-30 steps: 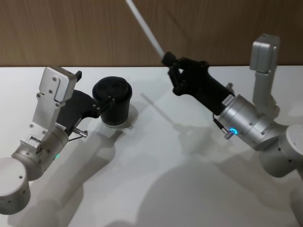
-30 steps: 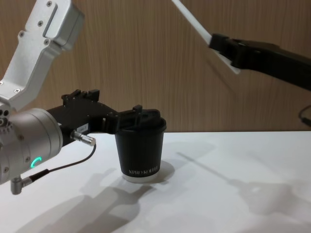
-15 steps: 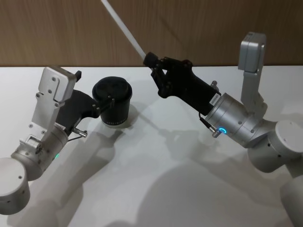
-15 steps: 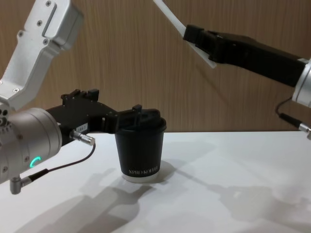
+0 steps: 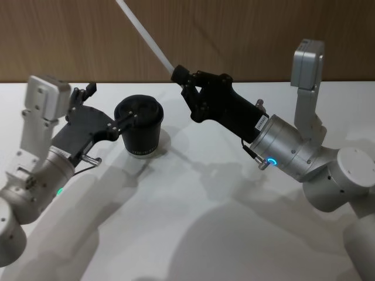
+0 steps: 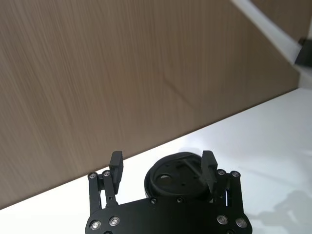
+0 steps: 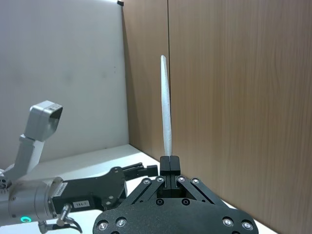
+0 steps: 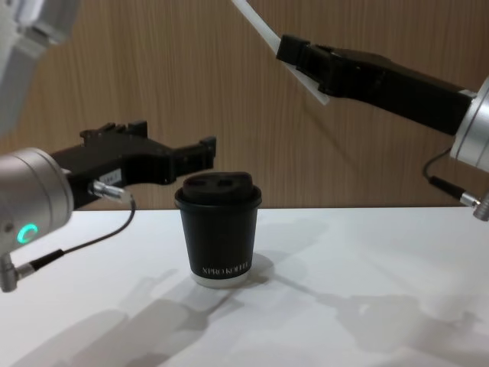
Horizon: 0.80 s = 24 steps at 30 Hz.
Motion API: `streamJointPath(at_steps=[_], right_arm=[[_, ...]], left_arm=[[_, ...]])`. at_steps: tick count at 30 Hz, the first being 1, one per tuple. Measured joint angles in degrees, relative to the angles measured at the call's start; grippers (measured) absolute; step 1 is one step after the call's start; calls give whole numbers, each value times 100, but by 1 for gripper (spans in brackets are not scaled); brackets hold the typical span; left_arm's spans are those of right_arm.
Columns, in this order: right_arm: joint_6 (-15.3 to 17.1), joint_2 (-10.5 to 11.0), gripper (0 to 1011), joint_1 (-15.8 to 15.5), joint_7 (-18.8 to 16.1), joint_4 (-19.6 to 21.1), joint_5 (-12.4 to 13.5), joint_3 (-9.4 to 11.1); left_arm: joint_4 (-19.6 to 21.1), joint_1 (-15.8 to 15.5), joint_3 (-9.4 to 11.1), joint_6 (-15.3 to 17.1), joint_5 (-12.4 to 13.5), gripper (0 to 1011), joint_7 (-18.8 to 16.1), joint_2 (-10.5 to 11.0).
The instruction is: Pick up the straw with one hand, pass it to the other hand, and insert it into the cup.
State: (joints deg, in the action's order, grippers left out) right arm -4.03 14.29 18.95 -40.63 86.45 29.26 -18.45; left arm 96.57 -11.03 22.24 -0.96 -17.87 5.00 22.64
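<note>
**Item 1. Cup** (image 8: 220,237). Black paper cup with a black domed lid, white lettering low on its side and a pale base rim. It stands upright on the white worktop (image 8: 344,252), with a wood-panelled wall (image 8: 153,61) behind it.

**Item 2. Straw** (image 5: 143,32). Thin, straight and white. It is held in the air, above the cup and off to the robot's right of it, touching neither the lid nor the worktop. It slants: the long upper part rises up and away over the cup's far side, and a short lower end pokes out beneath the grip.

**Item 3. Right tool** (image 5: 179,76). Black and blocky, on a long black forearm with a silver wrist. It sits higher than the cup's lid, to the robot's right of it. The fingers are pinched together on the straw near its lower end (the wrist camera shows the straw running straight out from between them).

**Item 4. Left tool** (image 6: 163,163). Black, on a silver arm with a glowing green ring and a looping black cable. It is level with or just above the cup's lid, on the robot's left of the cup. The fingers are spread wide and grip nothing. The lid shows between and beyond them, and from the front a small gap separates the nearer finger from the lid.
</note>
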Motion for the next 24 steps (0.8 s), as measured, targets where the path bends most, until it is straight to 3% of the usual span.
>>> streamJointPath(at_steps=[6, 14, 24], right_arm=[[-7, -3, 0, 10, -20, -8, 11, -14], [-12, -8, 0, 20, -42, -16, 20, -27], [-14, -8, 0, 24, -51, -22, 27, -33]], left_arm=[[188, 139, -201, -62, -444, 1003, 360, 91], [438, 364, -530, -80, -1278, 1003, 1054, 262], [509, 471, -762, -15, -2217, 1003, 1802, 365]])
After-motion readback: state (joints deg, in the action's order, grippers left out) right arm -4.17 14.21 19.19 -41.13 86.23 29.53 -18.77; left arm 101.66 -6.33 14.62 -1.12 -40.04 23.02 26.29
